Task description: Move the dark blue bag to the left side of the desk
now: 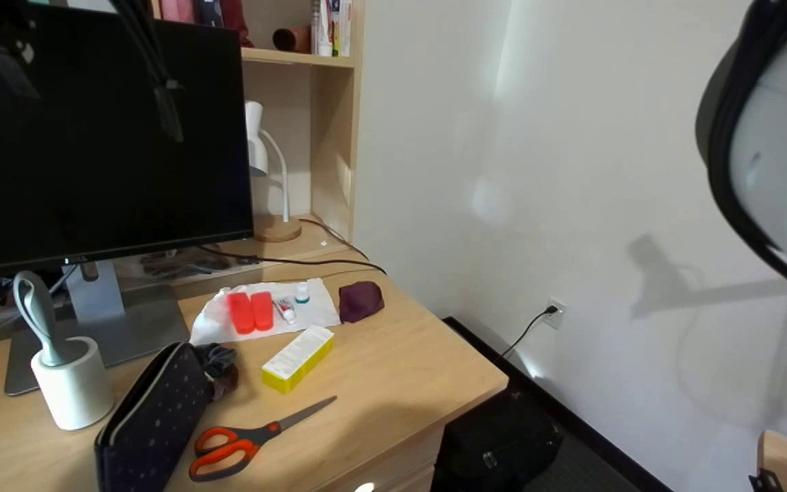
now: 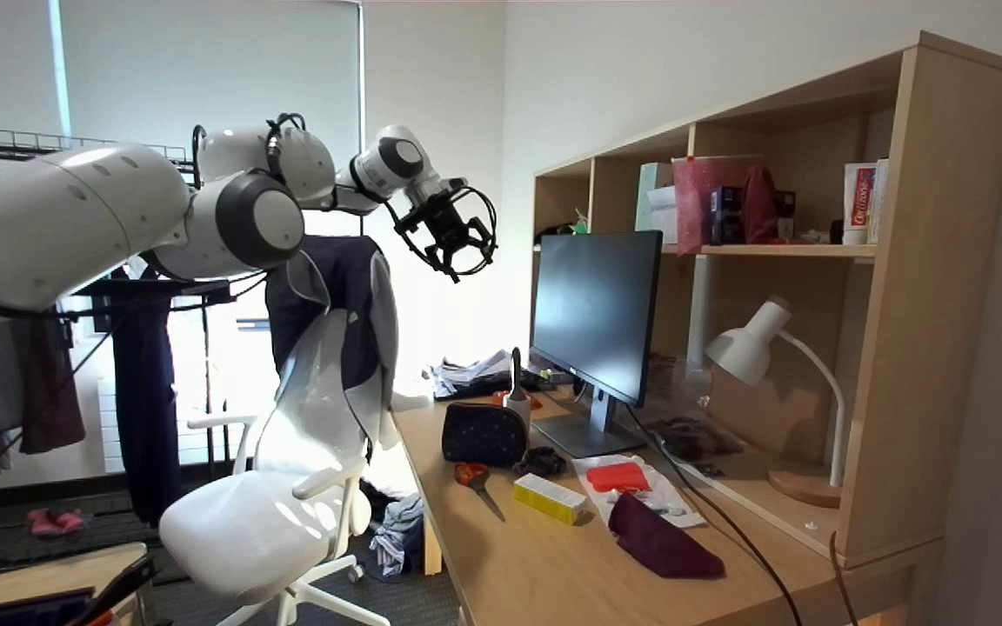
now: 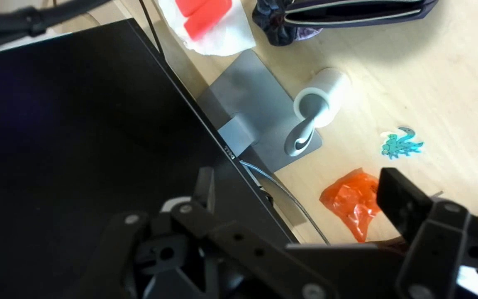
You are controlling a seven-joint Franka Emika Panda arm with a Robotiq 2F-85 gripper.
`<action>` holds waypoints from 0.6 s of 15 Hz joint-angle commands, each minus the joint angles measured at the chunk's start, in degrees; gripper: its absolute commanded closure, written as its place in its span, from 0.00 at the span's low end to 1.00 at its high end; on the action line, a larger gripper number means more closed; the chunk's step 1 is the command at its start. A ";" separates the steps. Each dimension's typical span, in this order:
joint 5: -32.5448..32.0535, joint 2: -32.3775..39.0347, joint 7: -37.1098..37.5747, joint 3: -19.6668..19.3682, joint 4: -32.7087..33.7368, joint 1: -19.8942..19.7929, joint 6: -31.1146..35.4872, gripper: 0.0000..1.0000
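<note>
I have the dark blue bag (image 1: 161,424) standing on the pale wood desk (image 1: 407,362), near and left in an exterior view, with orange-handled scissors (image 1: 274,428) just to its right. Its star-speckled cloth side shows in both exterior views; from the wrist view I look into its long, gaping mouth with pale edging. My gripper (image 3: 297,182) is spread wide, its fingers (image 3: 401,203) far apart, high up and well apart from the bag. Only the wrist view gives me a flat teal creature shape (image 3: 401,143), and it brings out the shiny creases of some orange plastic (image 3: 353,203). In an exterior view I can pick out a small tube (image 1: 284,311) and a capped bottle (image 1: 302,293) beside 2 smooth red pieces (image 1: 261,311) on crinkled white paper (image 1: 323,307). To the bag's left and farther off stands a smooth white cylinder (image 1: 74,396) with a looped grey handle (image 1: 48,338). An exterior view also shows a curved white chair (image 2: 249,530).
</note>
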 commanded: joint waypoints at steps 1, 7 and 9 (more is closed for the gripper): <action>-0.85 -0.49 0.40 0.84 0.00 -0.19 -0.35 0.00; 0.99 -3.73 6.60 1.90 0.00 -2.44 2.59 0.00; 0.89 -6.35 10.62 1.45 0.15 -3.61 2.14 0.00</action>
